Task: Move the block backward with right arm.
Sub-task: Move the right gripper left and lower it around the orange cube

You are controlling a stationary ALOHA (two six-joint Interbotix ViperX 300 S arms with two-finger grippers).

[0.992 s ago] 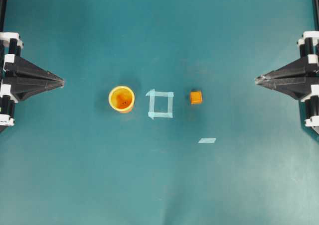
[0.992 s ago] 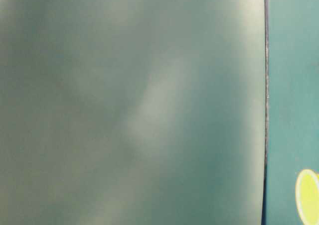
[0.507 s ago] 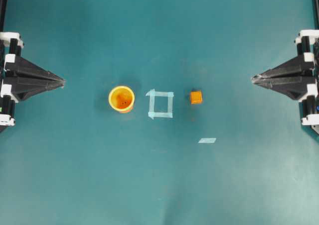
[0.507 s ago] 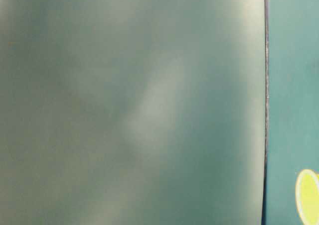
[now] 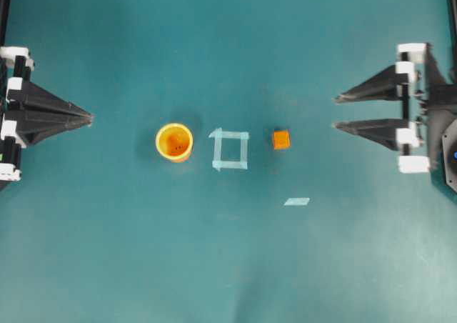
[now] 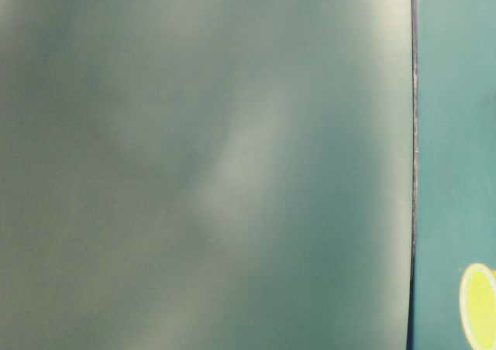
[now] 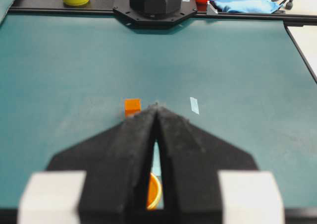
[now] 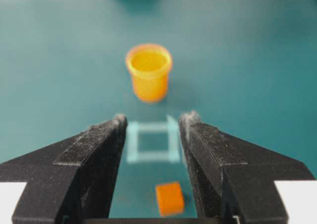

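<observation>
The right claw (image 5: pixel 335 111) had spread its fingers apart and advanced left toward the unmoved block (image 5: pixel 281 139); the left claw (image 5: pixel 88 116) stayed together.

The right gripper (image 5: pixel 335 111) has opened its fingers wide and moved closer to the block (image 5: pixel 281 139).
</observation>
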